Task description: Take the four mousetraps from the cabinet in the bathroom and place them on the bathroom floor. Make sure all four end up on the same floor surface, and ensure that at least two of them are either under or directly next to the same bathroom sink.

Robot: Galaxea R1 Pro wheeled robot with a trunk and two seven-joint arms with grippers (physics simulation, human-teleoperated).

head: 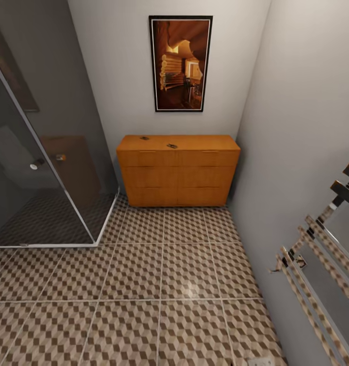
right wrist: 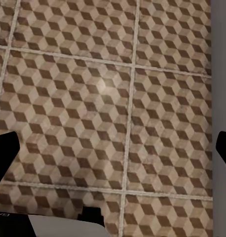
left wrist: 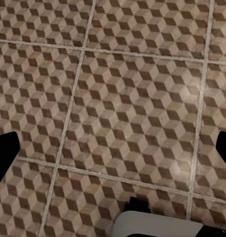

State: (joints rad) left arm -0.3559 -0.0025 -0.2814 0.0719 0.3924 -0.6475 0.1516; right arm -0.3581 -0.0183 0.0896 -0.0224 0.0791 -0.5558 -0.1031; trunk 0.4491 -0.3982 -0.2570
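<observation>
Both grippers (left wrist: 113, 148) (right wrist: 113, 148) gape empty over bathroom floor (head: 159, 284); 2 mousetraps (head: 172, 146) top the cabinet (head: 178, 175).

On the cabinet (head: 178, 170) top, two small dark things, perhaps mousetraps (head: 172, 146), are too small to identify; any others stay unseen.

In the left wrist view the left gripper (left wrist: 113, 148) shows two flat black fingertips (left wrist: 5, 150) at the frame's sides; near them sits a rounded pale grey shell with a small black block on it; in the right wrist view the right gripper (right wrist: 113, 148) has matching black fingertips (right wrist: 4, 153), a pale grey body panel, a black notch and faint unreadable lettering.
</observation>
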